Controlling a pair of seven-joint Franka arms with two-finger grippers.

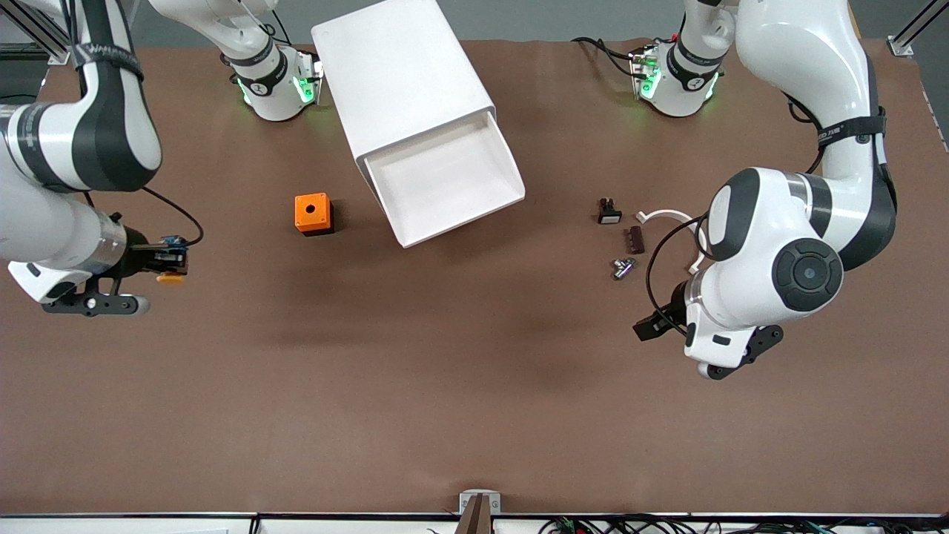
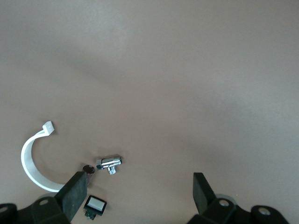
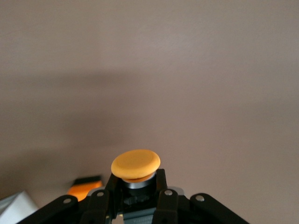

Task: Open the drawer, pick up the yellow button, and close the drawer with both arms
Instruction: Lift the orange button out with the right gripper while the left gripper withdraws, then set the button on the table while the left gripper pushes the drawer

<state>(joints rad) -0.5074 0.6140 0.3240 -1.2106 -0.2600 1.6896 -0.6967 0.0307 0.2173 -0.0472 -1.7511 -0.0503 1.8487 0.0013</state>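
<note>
The white cabinet (image 1: 404,74) lies on the table between the arm bases, with one drawer (image 1: 445,178) pulled out and nothing showing in it. My right gripper (image 1: 169,259) is shut on the button (image 1: 170,278) over the table at the right arm's end. In the right wrist view the orange-yellow cap (image 3: 135,163) sticks out past the shut right gripper (image 3: 135,186). My left gripper (image 1: 652,325) is open and empty over the table at the left arm's end. The left wrist view shows its fingers (image 2: 74,193) wide apart with nothing held between them.
An orange cube with a round hole (image 1: 313,213) stands beside the drawer. Near the left gripper lie a small black part with a white face (image 1: 609,213), a dark brown part (image 1: 635,239), a chrome fitting (image 1: 623,267) and a white curved strip (image 1: 671,216).
</note>
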